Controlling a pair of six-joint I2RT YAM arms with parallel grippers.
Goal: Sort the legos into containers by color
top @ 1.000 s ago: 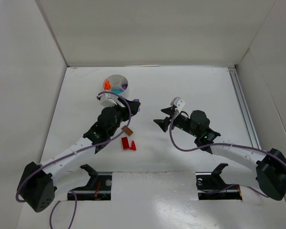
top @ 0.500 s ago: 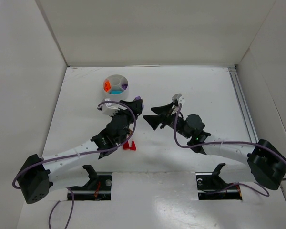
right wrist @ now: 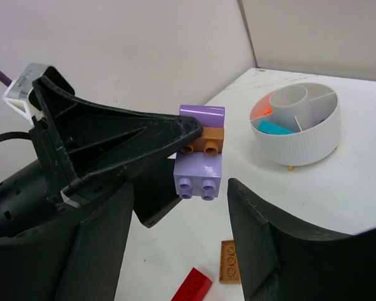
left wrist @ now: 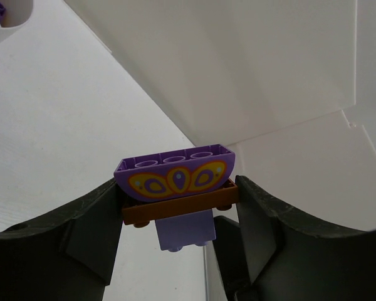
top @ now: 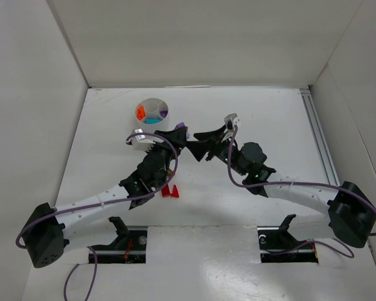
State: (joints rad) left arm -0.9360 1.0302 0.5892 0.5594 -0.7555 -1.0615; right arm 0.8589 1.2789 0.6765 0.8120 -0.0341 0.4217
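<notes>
Left gripper (top: 179, 133), seen from overhead: clamped on a small lego stack (top: 181, 127), raised over mid-table, just near-right of the white divided dish (top: 156, 102). Tip to tip with it, right gripper (top: 199, 143), jaws spread, holding nothing. Orange, teal and purple pieces in separate dish compartments. Red legos (top: 170, 191) loose on the table (top: 269, 119), beside the left arm.

From the left wrist: fingers (left wrist: 81, 226) pressed on both ends of a brown plate (left wrist: 175, 212), with a purple curved piece (left wrist: 175, 179) printed in yellow-orange above it and a lavender brick (left wrist: 185, 232) below. Dish edge in the upper-left corner, something purple inside.

From the right wrist: own jaws wide apart, flanking the stack in view, not closed on it. Stack pinched by the left gripper's finger (right wrist: 125, 135). Behind, dish with orange-red and teal contents. On the table below, a red brick (right wrist: 191, 288) and a brown-orange plate (right wrist: 229, 260), just beside each other.
</notes>
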